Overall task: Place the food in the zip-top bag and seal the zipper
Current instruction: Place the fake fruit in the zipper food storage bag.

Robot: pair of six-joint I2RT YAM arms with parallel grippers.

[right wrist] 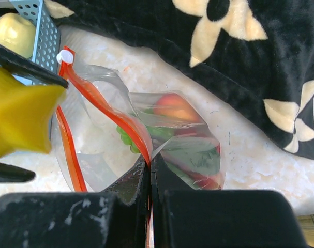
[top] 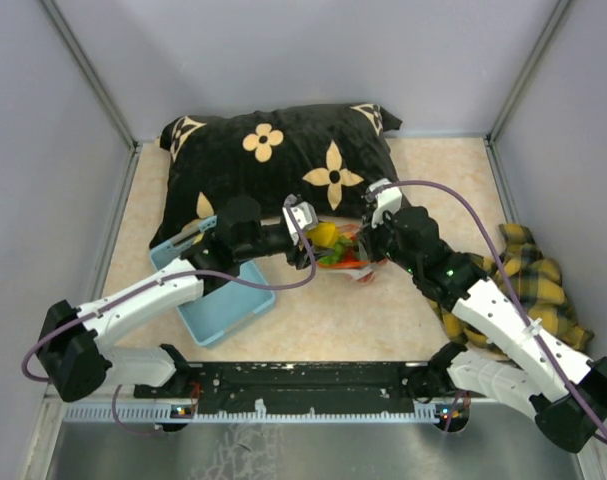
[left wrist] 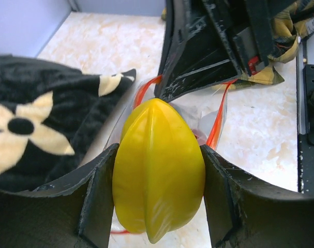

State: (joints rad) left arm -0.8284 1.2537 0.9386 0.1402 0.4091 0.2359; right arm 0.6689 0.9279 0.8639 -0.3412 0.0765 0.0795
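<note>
My left gripper (left wrist: 159, 206) is shut on a yellow ridged toy fruit (left wrist: 158, 165) and holds it at the open mouth of the zip-top bag (right wrist: 162, 144). The fruit also shows in the right wrist view (right wrist: 19, 119) and in the top view (top: 321, 234). My right gripper (right wrist: 150, 170) is shut on the bag's red zipper strip (right wrist: 113, 116) and holds one side of the mouth up. Inside the clear bag lie green grapes (right wrist: 126, 140), an orange-pink peach (right wrist: 172, 106) and red pieces. In the top view the bag (top: 348, 258) lies between my left gripper (top: 305, 238) and my right gripper (top: 368, 245).
A black pillow (top: 278, 150) with cream flowers lies right behind the bag. A light blue basket (top: 218, 305) stands left of it, with a pale yellow fruit (right wrist: 12, 31) inside. A yellow plaid cloth (top: 533, 280) lies at the right wall.
</note>
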